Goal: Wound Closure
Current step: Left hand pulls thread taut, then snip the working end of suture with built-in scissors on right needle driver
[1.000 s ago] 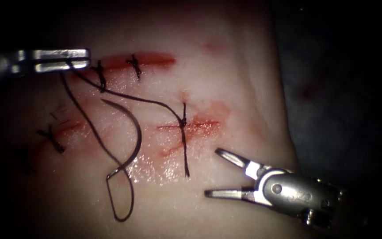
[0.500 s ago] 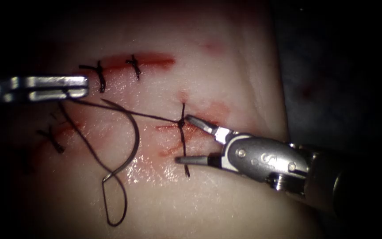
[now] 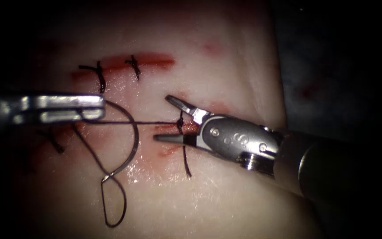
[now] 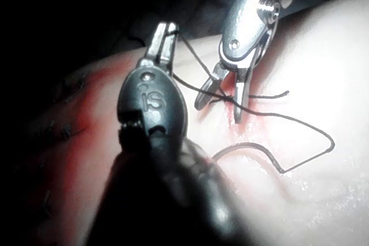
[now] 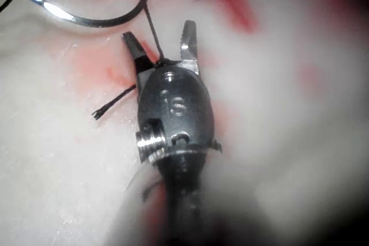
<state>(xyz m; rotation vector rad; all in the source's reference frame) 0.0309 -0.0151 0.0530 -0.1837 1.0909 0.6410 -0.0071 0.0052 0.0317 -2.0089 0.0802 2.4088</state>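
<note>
My left tool point(image 3: 94, 108) fingers are clenched on the taut dark thread point(image 3: 151, 122). My right tool point(image 3: 166, 118) fingers straddle it, released. The curved steel needle point(image 3: 131, 137) lies free (unheld) on pale, red-stained tissue point(image 3: 226, 62).

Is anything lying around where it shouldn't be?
The needle lies loose on the tissue, left of the knot; neither tool holds it. The left tool grips only thread, and the right tool is open astride the thread.

Dark cloth-like surface point(image 3: 345, 88) beyond lit area; surroundings black (light falls centrally).
</note>
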